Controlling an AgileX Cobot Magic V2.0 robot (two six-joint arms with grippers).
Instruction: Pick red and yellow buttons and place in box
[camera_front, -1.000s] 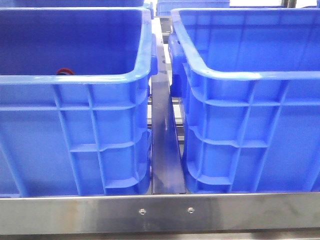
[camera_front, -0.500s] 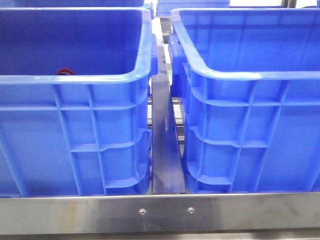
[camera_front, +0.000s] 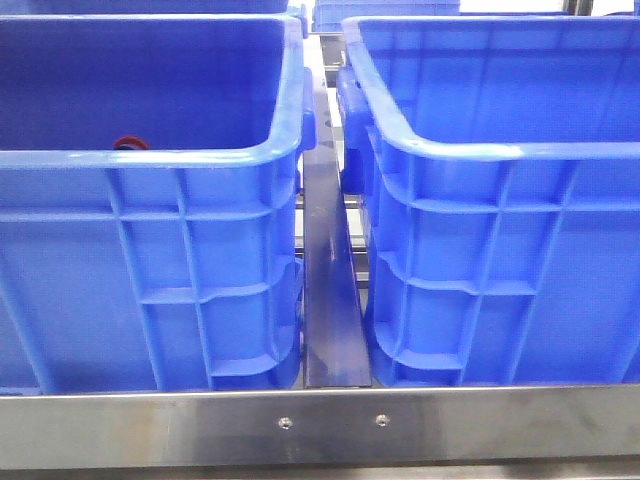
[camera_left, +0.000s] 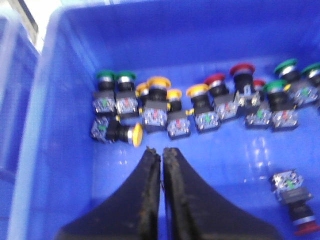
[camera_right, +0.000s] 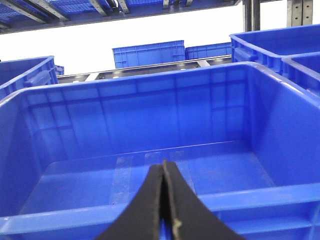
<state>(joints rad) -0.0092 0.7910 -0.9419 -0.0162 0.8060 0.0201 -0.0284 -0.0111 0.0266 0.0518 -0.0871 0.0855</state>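
Fingers together on both sides: the left gripper (camera_left: 162, 152) hangs over the button pile with its black jaws nearly shut, only a thin slit between them and nothing held, and the right gripper (camera_right: 164, 170) sits pressed closed, also empty, facing into the box (camera_right: 150, 80), whose floor looks bare.

Down in the left crate (camera_left: 50, 125) the buttons stand in a loose row against the far wall, caps up. The yellow buttons (camera_left: 159, 82) cluster nearest the fingertips, with one yellow one (camera_left: 134, 135) tipped on its side just beside them. The red buttons (camera_left: 216, 80) sit further along the row, green ones (camera_left: 125, 76) at either end. In the front view only a sliver of red (camera_front: 128, 142) shows above the left crate's rim.

These look like light, rigid plastic parts, so weight is no worry. The domed caps are likely glossy and would probably slip under the pads. The squarish clear body below each cap looks the safer hold, flat-sided. They stand packed close, so a neighbour may get nudged, and the jaws must spread first.
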